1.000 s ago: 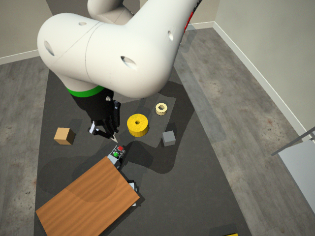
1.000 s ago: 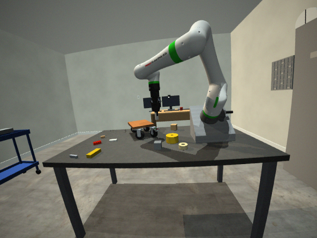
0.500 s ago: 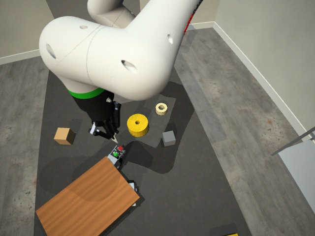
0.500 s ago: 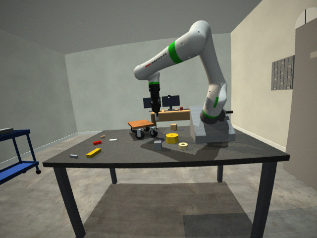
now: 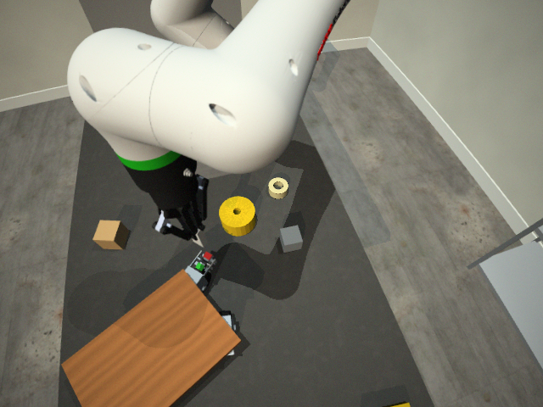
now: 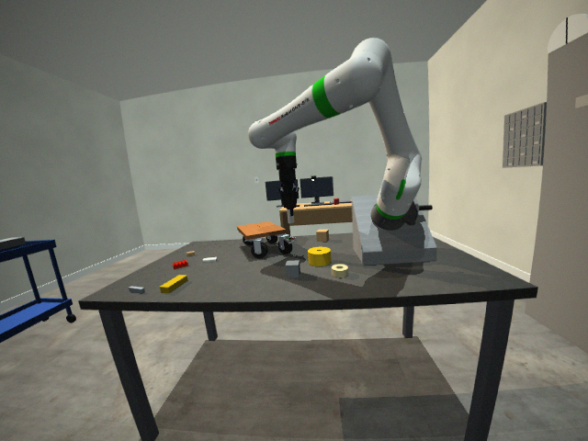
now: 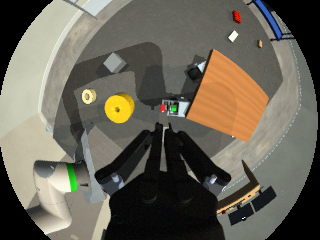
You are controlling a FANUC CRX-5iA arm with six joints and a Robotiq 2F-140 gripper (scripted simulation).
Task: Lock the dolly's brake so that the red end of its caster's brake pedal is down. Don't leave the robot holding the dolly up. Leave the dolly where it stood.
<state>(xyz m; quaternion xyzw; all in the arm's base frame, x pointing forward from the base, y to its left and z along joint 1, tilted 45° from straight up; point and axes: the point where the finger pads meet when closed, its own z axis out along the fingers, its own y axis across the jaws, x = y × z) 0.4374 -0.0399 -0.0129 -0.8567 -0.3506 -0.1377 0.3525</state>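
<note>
The dolly (image 5: pixel 151 335) has a wooden deck and stands on its casters on the dark table; it also shows in the side view (image 6: pixel 262 230) and the wrist view (image 7: pixel 228 94). The brake pedal (image 5: pixel 202 260) sits on the caster at the dolly's corner, with a red end (image 5: pixel 207 255) away from the deck and a green end (image 5: pixel 199 265) toward it. The pedal shows in the wrist view (image 7: pixel 172 106) too. My gripper (image 5: pixel 198 238) is shut and empty, pointing down, its tips a little above and beside the pedal's red end. The gripper hangs above the dolly's right-hand corner in the side view (image 6: pixel 289 219).
A yellow cylinder (image 5: pixel 237 214), a cream ring (image 5: pixel 278 186), a grey cube (image 5: pixel 290 238) and a tan cube (image 5: pixel 110 234) lie around the gripper. Small blocks (image 6: pixel 174 283) lie at the table's left side in the side view. The robot's grey base (image 6: pixel 391 232) stands on the table.
</note>
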